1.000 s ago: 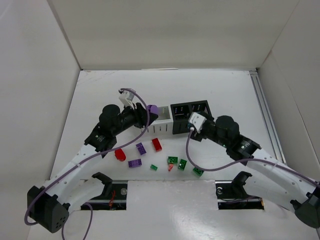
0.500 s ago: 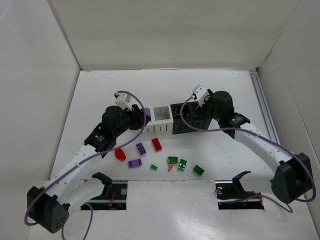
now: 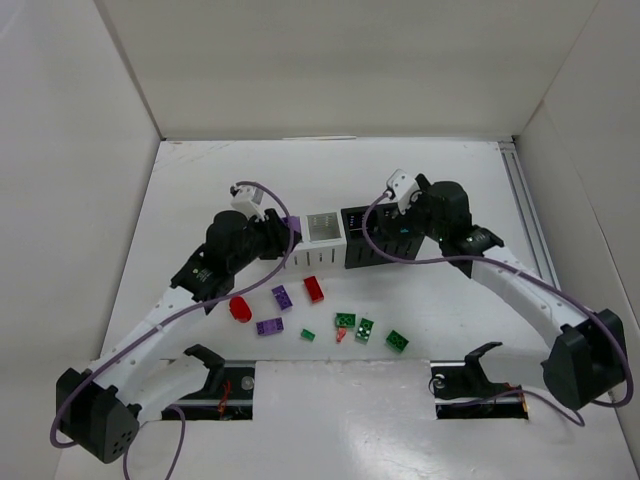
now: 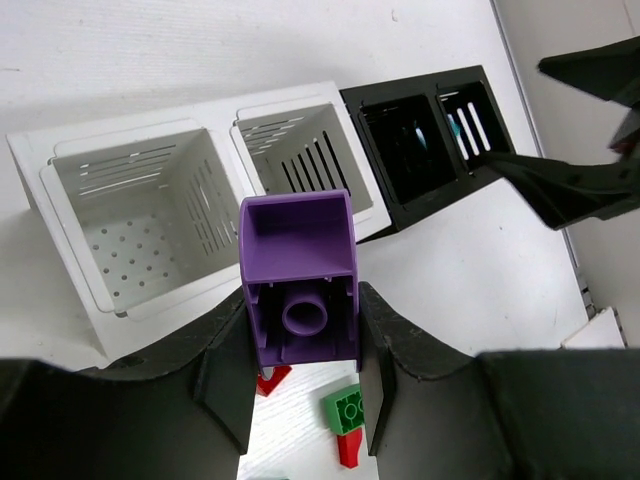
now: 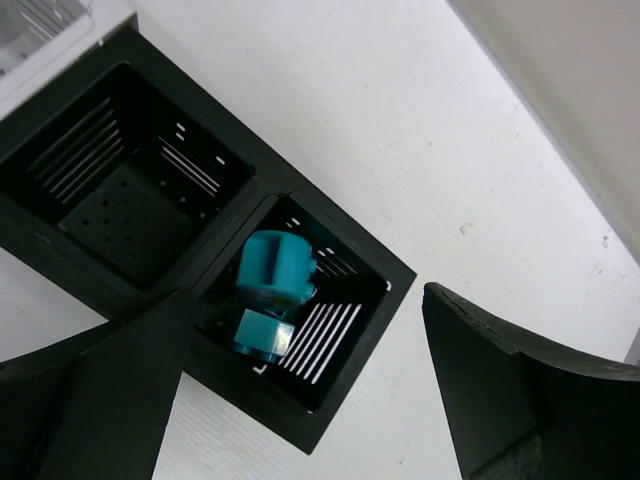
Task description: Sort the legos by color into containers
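Step in hand: purple drop-off. My left claw [image 4: 302, 325] pinches a purple brick [image 4: 298, 265] by the white bins [image 4: 130, 135]; next I judge centring over one, then release. My right claw [image 5: 300, 300] hangs spread over the black bin [image 5: 398, 276] with teal pieces [image 5: 272, 268].

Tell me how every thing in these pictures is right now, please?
Left end effector, shut on the purple plastic brick.
Purple plastic brick, gripped, not yet dropped.
Right end effector, open, holding nothing.
Outer white slatted bin, empty.
Inner white slatted bin, looks empty.
Inner black slatted bin, empty.
Outer black slatted bin, holding two teal plastic pieces.
Loose red, purple and green bricks, lying on the white table.
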